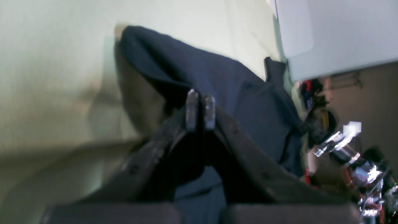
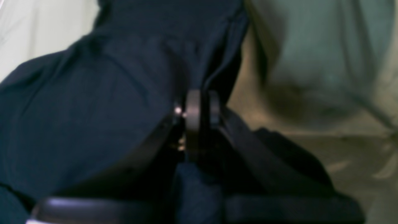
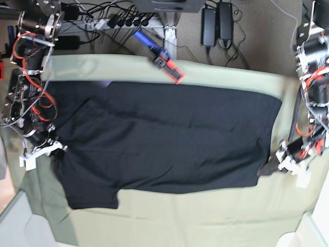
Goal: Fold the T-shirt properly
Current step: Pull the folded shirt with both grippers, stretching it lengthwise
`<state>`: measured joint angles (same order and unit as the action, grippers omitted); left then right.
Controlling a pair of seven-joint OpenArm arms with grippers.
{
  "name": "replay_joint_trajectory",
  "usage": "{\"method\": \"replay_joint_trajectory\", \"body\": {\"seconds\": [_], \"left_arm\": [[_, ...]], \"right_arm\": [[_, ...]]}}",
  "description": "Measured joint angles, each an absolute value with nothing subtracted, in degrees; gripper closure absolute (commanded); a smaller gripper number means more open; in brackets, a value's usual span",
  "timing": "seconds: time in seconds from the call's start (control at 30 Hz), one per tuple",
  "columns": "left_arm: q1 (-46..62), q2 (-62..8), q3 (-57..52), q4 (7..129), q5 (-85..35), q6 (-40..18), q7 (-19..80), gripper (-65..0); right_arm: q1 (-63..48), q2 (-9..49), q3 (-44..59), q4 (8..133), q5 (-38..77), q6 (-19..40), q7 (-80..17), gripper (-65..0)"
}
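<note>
Folding has begun; the big black soft short-sleeved T-shirt (image 3: 164,136) lies folded in half lengthwise on the pale green cloth (image 3: 216,216); the left gripper (image 1: 200,109) pinches one edge, the right gripper (image 2: 200,105) pinches the other; the other folds are left to do.

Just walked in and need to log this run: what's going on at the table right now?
A two-armed robot is folding a black T-shirt on a pale green cloth. The left gripper is shut on the T-shirt's edge at one end, and the right gripper is shut on the fabric at the sleeve end. The shirt lies mostly flat, already folded in half lengthwise.
</note>
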<state>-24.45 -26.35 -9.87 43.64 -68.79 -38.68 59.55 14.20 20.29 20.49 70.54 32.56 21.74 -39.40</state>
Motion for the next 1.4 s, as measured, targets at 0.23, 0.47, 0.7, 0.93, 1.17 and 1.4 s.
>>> {"method": "replay_joint_trajectory", "body": {"seconds": [0.23, 0.47, 0.7, 0.93, 1.17, 1.4], "left_arm": [[-18.5, -28.3, -9.8, 53.3, -71.0, -38.8, 60.9, 0.0], [-16.6, -30.8, -9.8, 56.2, -71.4, -38.8, 61.5, 0.0], [-13.8, -31.1, -9.8, 56.2, -72.8, -38.8, 62.3, 0.0], [-12.9, -31.1, -9.8, 56.2, -73.6, -38.8, 63.7, 0.0], [-12.9, -31.1, -9.8, 56.2, -73.8, -38.8, 63.9, 0.0], [-12.9, -31.1, -9.8, 56.2, -74.0, -38.8, 63.9, 0.0]], "right_arm": [[10.4, 22.3, 20.5, 79.5, 33.2, 21.8, -43.9, 0.0], [9.4, 25.1, 20.5, 79.8, 33.5, 21.8, -46.5, 0.0], [9.4, 27.0, 20.4, 79.8, 33.6, 21.8, -50.7, 0.0], [6.2, 28.9, 20.3, 79.9, 33.8, 21.8, -50.7, 0.0], [3.2, 29.2, 20.2, 79.9, 33.4, 21.8, -45.3, 0.0], [3.3, 29.2, 20.2, 79.9, 30.0, 21.8, -44.6, -39.4]]}}
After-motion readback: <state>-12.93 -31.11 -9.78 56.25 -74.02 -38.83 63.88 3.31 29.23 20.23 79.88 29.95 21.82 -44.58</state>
